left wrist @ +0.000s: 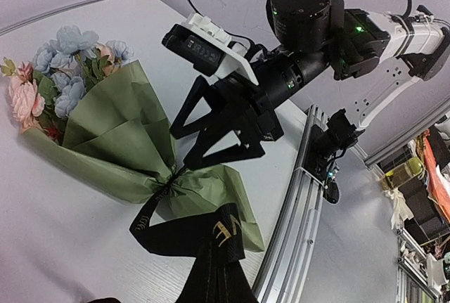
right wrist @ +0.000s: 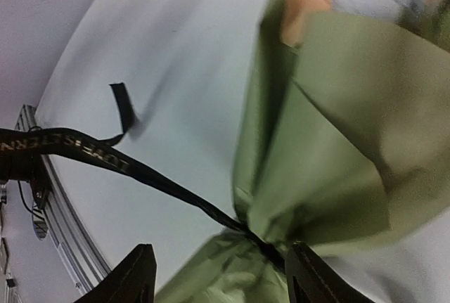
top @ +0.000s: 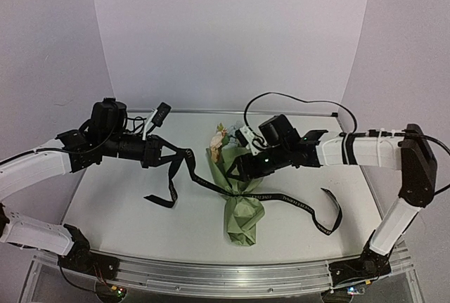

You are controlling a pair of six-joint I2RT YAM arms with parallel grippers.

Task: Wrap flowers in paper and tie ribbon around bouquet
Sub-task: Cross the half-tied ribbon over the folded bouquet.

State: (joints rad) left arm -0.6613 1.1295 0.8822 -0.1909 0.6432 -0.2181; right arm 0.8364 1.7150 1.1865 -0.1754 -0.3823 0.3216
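Note:
The bouquet [top: 241, 208] lies in the middle of the table, a sage green paper [left wrist: 123, 131] cone with the flowers [left wrist: 62, 71] showing from its far end. The black ribbon [top: 200, 180] is cinched round its waist. One ribbon end runs left and up into my left gripper [top: 167, 157], which is shut on it; the other end [top: 329, 217] lies loose on the table to the right. My right gripper [right wrist: 221, 275] stands open just above the tied waist, one finger on each side, nothing between them. The folded ribbon [left wrist: 211, 247] hides the tips of my left fingers in the left wrist view.
A loose tail of ribbon [top: 165, 194] hangs from my left gripper down to the table. The aluminium rail [top: 232, 275] runs along the near table edge. White walls close in the back and both sides.

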